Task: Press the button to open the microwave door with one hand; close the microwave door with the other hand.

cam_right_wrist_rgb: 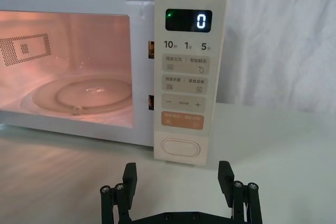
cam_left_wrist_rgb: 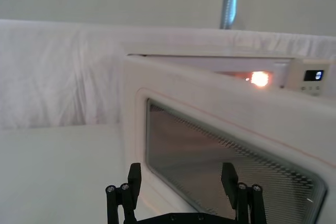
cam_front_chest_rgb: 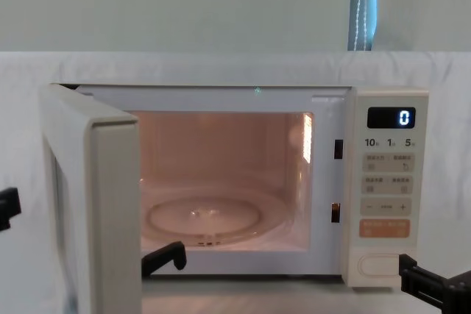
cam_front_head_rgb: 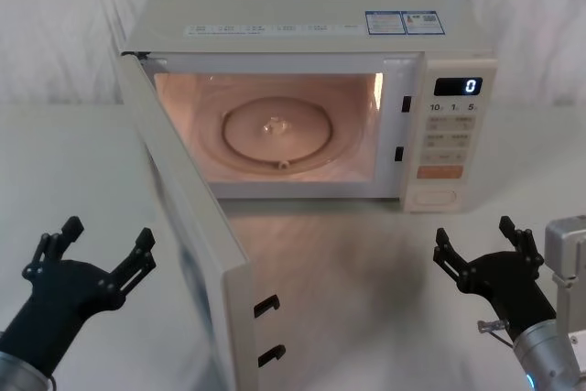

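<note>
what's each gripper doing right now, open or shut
Left gripper: open, empty, outside the open door.
Right gripper: open, empty, short of the button.

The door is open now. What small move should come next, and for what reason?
Probably the left gripper should move right to the outer face of the microwave door and begin pushing it shut. The door hangs wide open, the lit cavity shows, and this gripper waits open just outside it, its wrist view facing the door window. The right gripper sits open in front of the button, not touching.
</note>
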